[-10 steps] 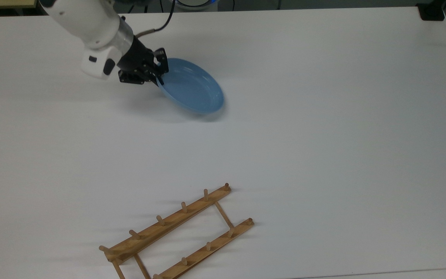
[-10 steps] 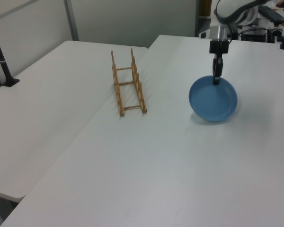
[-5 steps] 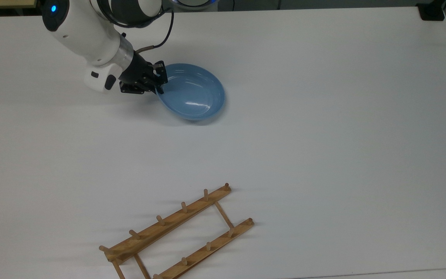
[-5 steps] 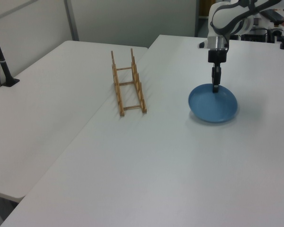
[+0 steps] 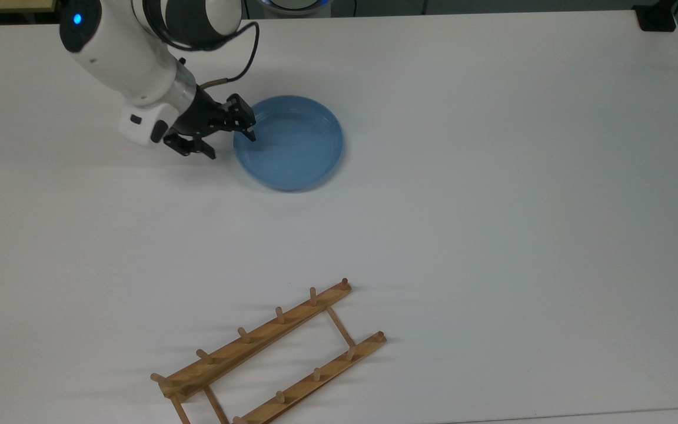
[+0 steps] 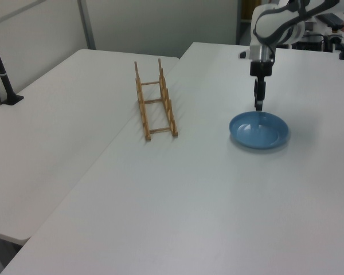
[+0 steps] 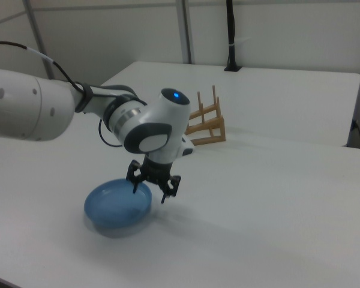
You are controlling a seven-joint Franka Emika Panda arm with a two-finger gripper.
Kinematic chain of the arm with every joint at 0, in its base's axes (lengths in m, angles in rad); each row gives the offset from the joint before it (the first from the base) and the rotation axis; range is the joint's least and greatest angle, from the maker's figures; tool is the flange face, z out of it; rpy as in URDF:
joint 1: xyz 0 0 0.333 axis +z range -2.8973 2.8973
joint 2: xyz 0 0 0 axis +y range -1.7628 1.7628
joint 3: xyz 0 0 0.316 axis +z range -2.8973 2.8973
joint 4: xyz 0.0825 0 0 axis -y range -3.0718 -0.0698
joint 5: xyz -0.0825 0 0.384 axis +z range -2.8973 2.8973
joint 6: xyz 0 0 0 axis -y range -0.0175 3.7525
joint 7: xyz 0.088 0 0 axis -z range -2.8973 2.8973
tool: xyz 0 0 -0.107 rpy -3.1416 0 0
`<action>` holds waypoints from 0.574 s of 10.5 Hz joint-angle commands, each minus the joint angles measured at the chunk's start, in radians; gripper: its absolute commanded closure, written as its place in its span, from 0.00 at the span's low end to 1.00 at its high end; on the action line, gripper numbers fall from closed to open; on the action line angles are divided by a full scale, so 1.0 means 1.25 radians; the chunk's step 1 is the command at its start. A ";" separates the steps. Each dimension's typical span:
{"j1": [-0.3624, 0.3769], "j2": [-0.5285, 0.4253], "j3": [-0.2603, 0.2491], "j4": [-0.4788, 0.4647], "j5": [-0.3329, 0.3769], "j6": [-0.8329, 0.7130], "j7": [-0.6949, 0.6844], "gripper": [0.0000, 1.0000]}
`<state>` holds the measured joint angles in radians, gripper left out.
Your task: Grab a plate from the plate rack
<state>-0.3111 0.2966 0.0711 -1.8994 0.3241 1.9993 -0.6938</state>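
Note:
The light-blue plate (image 5: 295, 147) lies flat on the white table, far from the plate rack (image 5: 268, 353). My gripper (image 5: 230, 144) is open and straddles the plate's rim on the top view's left: one finger stands over the plate's inside, the other outside it. In the left view the gripper (image 6: 258, 104) hangs just above the plate's (image 6: 261, 132) far edge, with the wooden rack (image 6: 155, 106) to the left. The right view has the open gripper (image 7: 151, 191) at the plate's (image 7: 115, 205) right rim and the rack (image 7: 207, 123) behind. The rack holds nothing.
A black post (image 6: 3, 74) stands on the neighbouring table at the left view's left, and also appears as a black post (image 7: 231, 36) in the right view. A black object (image 5: 657, 17) sits at the table's corner in the top view's upper right.
The plate was tilted and held by its rim; it came down flat on the table. My gripper then opened and let go of the rim.

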 commanded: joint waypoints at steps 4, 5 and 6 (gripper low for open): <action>0.049 -0.192 0.003 0.121 -0.016 -0.137 0.305 0.00; 0.065 -0.217 0.003 0.147 -0.036 -0.179 0.385 0.00; 0.093 -0.242 0.003 0.165 -0.076 -0.214 0.473 0.00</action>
<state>-0.2564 0.0596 0.0820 -1.7381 0.3112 1.8251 -0.3120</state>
